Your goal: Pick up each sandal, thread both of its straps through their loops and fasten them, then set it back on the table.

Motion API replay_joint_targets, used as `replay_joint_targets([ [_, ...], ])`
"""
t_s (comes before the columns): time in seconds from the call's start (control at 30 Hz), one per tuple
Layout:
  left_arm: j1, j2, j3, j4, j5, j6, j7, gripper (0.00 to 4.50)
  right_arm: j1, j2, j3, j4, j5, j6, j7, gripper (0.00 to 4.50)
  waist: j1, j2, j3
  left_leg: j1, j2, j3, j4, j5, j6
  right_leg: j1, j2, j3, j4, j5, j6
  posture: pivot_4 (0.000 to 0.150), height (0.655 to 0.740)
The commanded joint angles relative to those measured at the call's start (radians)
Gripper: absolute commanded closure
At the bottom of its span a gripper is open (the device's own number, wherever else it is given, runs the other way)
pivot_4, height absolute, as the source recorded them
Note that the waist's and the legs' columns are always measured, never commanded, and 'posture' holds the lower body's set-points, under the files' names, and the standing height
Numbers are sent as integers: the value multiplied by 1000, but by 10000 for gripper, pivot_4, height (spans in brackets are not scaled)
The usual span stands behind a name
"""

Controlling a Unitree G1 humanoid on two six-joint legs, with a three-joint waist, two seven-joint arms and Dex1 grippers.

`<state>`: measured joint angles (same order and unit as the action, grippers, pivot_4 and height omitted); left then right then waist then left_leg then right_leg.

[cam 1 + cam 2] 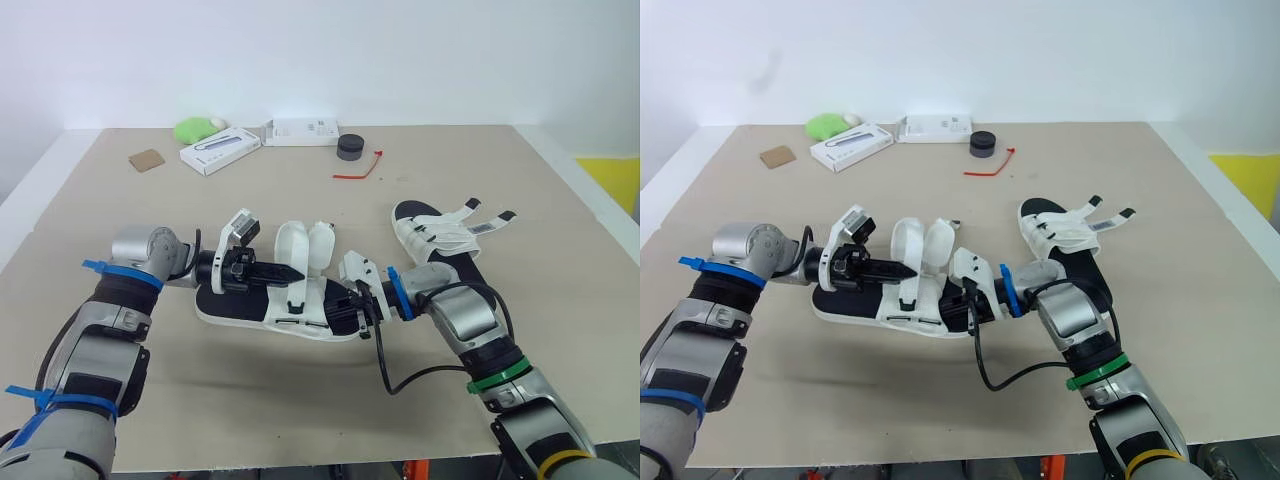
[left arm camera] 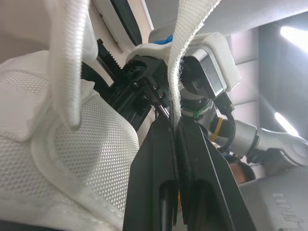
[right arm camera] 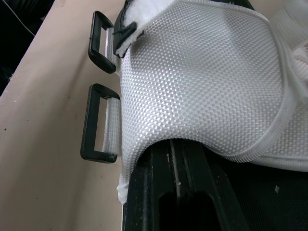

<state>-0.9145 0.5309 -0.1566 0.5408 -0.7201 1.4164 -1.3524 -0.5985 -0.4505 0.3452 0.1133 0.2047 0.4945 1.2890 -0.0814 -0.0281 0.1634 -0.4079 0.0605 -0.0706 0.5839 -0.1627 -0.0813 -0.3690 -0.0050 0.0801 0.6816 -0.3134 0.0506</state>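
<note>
**A:** Where's the sandal at right now?

**B:** The white-mesh sandal with a black sole (image 1: 240, 303) is lying about mid-way across the beige desk (image 1: 300, 400), with an arm at each end of it. The left gripper (image 1: 295, 272) comes in from the desk's left-edge side, and its fingers (image 2: 149, 183) are clamped tight on a white woven strap (image 2: 179, 72). The right gripper (image 1: 338, 310) is at the sandal's end nearer the right edge. Its fingers (image 3: 159, 183) are pressed together with the tips tucked under the mesh flap, so I can't tell if they're actually pinching it. Two black plastic loops (image 3: 87, 122) sit just beside that flap, each on a short white tab.

**A:** And the second one? Any labels you can read?

**B:** The other white sandal (image 1: 440, 240) is toward the right edge, straps splayed out. The two white boxes (image 1: 220, 150) at the far edge have print on them, but it's too small to read.
</note>
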Motion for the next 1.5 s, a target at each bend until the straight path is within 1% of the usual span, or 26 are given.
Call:
replay_joint_targets([
  [0.03, 22, 18, 17, -58, -24, 21, 2, 43807, 56, -8, 77, 52, -36, 49, -4, 45000, 0, 0, 0, 0, 0, 0, 0, 0, 0, 0, 0, 0, 0, 0, 0, 1500, 7400],
  [0.43, 67, 29, 20, -107, -33, 30, 17, 43807, 64, -13, 79, 42, -29, 56, -7, 45000, 0, 0, 0, 0, 0, 0, 0, 0, 0, 0, 0, 0, 0, 0, 0, 1500, 7400],
  [0.9, 78, 65, 15, -87, -28, 0, 2, 43807, 66, -15, 80, 32, -23, 63, -7, 45000, 0, 0, 0, 0, 0, 0, 0, 0, 0, 0, 0, 0, 0, 0, 0, 1500, 7400],
  [1.27, 141, 79, 15, -196, -44, -7, 22, 43807, 66, -17, 81, 28, -16, 68, -9, 45000, 1, 0, 0, 0, 0, 0, 0, -1, 1, 1, 0, 0, 0, -1, 0, 1500, 7400],
  [1.5, 115, 65, 42, -198, -54, -12, 43, 43807, 69, -19, 83, 26, -13, 68, -9, 45000, 1, 0, 0, 0, 0, 0, 0, -1, 1, 1, 0, 0, 0, -1, 0, 1500, 7400],
])
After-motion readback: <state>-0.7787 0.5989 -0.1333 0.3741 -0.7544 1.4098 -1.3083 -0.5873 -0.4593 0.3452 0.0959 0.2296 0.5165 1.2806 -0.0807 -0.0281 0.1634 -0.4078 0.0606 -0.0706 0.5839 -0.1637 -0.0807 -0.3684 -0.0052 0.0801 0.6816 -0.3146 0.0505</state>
